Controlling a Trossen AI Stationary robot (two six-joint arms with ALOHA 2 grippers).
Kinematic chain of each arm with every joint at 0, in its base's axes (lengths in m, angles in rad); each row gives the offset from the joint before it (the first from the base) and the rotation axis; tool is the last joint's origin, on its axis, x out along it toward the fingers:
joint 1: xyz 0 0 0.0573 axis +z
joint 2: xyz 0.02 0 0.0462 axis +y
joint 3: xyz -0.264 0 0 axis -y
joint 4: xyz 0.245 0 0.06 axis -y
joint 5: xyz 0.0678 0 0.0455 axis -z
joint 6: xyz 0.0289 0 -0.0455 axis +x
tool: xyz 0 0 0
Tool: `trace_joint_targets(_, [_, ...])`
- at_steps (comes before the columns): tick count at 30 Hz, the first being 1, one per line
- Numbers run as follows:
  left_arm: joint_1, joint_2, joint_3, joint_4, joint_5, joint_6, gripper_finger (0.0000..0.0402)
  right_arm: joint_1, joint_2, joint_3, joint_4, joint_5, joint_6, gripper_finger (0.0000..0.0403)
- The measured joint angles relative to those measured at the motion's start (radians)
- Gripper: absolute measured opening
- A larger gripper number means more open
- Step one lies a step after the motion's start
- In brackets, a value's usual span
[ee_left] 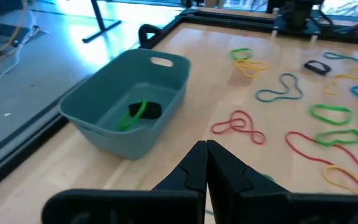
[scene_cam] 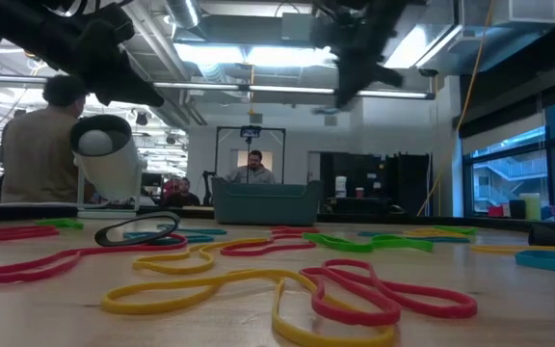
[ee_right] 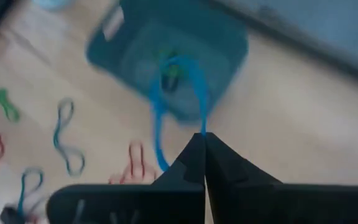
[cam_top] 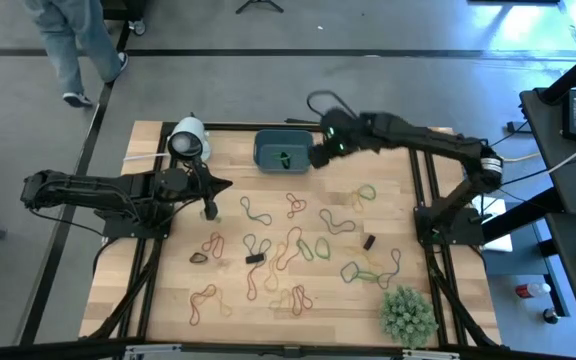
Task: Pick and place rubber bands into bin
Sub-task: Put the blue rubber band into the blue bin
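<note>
Wooden tabletop [cam_top: 168,300] is carrying scattered rubber bands [cam_top: 298,250], thin floppy loops that are looking featherlight and limp, likely to drape and twist rather than hold shape; pinching a single strand anywhere along a loop should be enough. One blue band [ee_right: 166,106] is dangling from the right tool [ee_right: 204,140], whose tips are pinched together on it, beside the bin [cam_top: 280,150] near the tabletop's far edge. Inside the bin a green band and something dark are lying. The left tool [ee_left: 205,152] is waiting near the bin, tips closed and carrying nothing.
</note>
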Motion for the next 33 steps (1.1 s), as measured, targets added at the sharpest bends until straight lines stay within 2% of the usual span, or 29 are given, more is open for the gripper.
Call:
trace_joint_targets(3, [0.0,0.0,0.0,0.031,-0.013,0.0,0.0002,-0.046,0.085,0.141,0.001,-0.018,-0.132,0.0])
trace_joint_targets(7, [0.0,0.0,0.0,0.048,-0.096,0.0,0.0002,-0.091,0.238,0.31,-0.01,-0.095,-0.274,0.0])
trace_joint_targets(13, [0.0,0.0,0.0,0.05,-0.135,-0.043,0.0002,-0.111,0.476,0.474,-0.075,-0.203,-0.402,0.0])
trace_joint_targets(17, [0.0,0.0,0.0,0.05,-0.135,-0.058,0.0002,-0.11,0.582,0.508,-0.118,-0.212,-0.448,0.0])
trace_joint_targets(22, [0.0,0.0,0.0,0.05,-0.135,-0.071,0.0002,-0.124,0.649,0.506,-0.119,-0.211,-0.459,0.0])
trace_joint_targets(28, [0.0,0.0,0.0,0.05,-0.134,-0.071,0.0002,-0.146,0.67,0.506,-0.125,-0.21,-0.454,0.0012])
trace_joint_targets(33, [0.0,0.0,0.0,0.049,-0.125,-0.071,0.0002,-0.155,0.67,0.512,-0.133,-0.21,-0.452,0.004])
